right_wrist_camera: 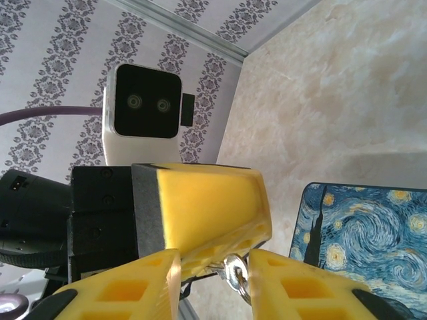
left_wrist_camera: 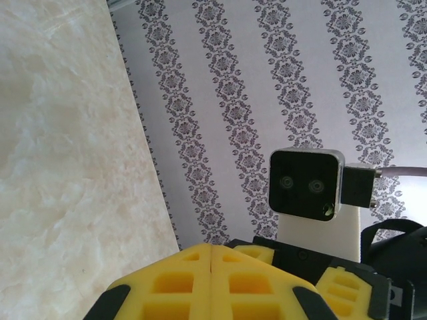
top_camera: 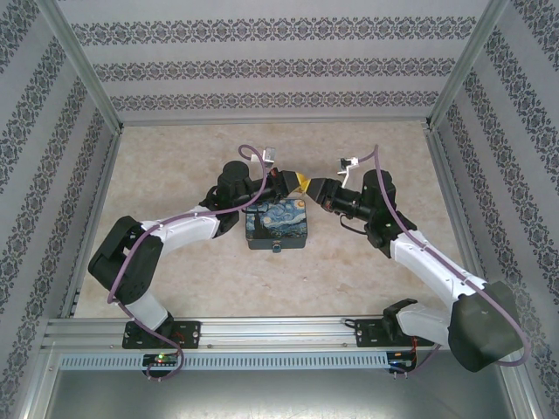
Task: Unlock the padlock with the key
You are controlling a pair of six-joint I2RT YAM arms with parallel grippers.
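Observation:
In the top view my left gripper [top_camera: 300, 182] and right gripper [top_camera: 316, 186] meet tip to tip above the painted box [top_camera: 278, 225]. The left gripper [left_wrist_camera: 211, 250] is shut, its yellow fingers [right_wrist_camera: 213, 207] pinching the key [right_wrist_camera: 235, 273]. The key's silvery head and ring stick out below those fingertips. My right gripper [right_wrist_camera: 213, 263] is open, with one fingertip on each side of the key's head; the right-hand one is very close to it. A tiny bluish padlock [top_camera: 278, 248] hangs at the box's near edge.
The night-sky box [right_wrist_camera: 363, 233] lies flat on the marble table [top_camera: 367, 271], just below and to the left of the key. Patterned walls [top_camera: 262, 65] enclose the table on three sides. The aluminium rail [top_camera: 279, 332] with both arm bases runs along the near edge.

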